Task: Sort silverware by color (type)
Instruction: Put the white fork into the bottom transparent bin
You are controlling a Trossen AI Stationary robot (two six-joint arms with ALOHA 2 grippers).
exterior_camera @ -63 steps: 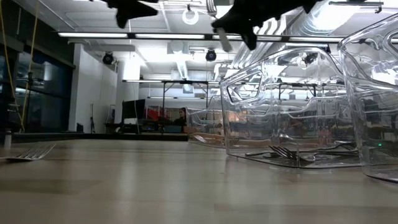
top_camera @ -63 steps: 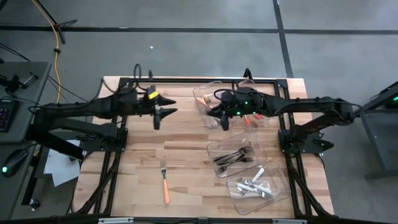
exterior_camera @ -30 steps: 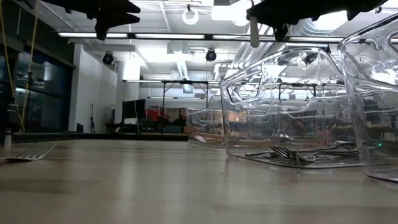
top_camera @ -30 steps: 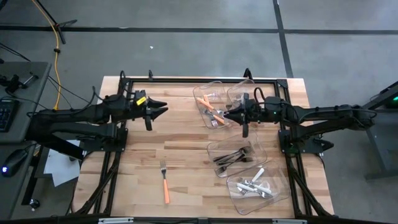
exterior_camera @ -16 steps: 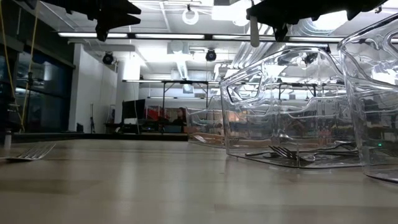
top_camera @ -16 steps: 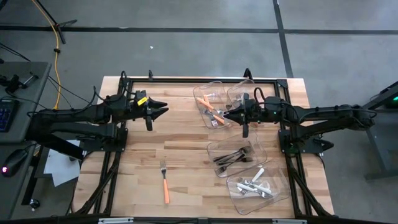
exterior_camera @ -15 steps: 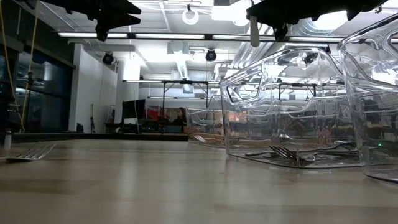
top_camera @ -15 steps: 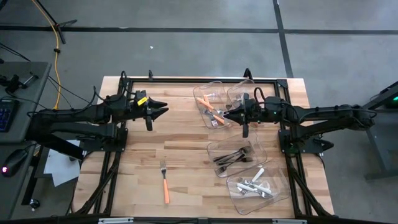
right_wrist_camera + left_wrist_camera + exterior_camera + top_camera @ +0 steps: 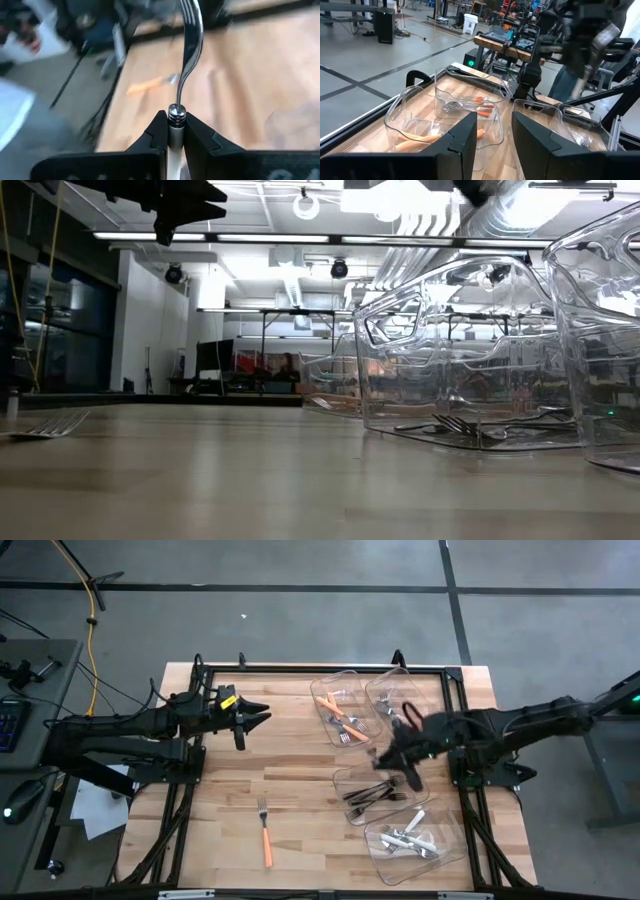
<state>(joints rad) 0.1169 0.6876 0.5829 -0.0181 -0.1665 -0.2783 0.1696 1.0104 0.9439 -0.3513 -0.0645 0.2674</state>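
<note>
My right gripper (image 9: 398,762) hangs above the middle clear bin (image 9: 345,780), shut on a fork (image 9: 190,45) with a pale handle and a metal head. That bin holds dark metal pieces (image 9: 375,792). Orange-handled pieces (image 9: 335,710) lie in a far bin, and white-handled ones (image 9: 408,838) in the near bin. One orange-handled fork (image 9: 265,832) lies flat on the table near the front edge. My left gripper (image 9: 262,718) waits open above the table's far left, with nothing between its fingers (image 9: 465,135). My right gripper pinches the fork's handle just behind the metal collar (image 9: 175,114) between its two fingers. The fingers lie along the handle, and the head sticks out ahead of them with the tines farthest away. The fork is lifted clear of the table and the bins.
A second clear bin (image 9: 395,690) stands at the far right beside the orange one. Black frame rails (image 9: 300,668) run along the table's far edge and sides. Bare wood (image 9: 290,760) spans the middle and left of the table.
My right gripper has swung from the far bins toward the table's near edge, over the middle bin. It has risen out of the low view and tipped, still shut on the fork.
</note>
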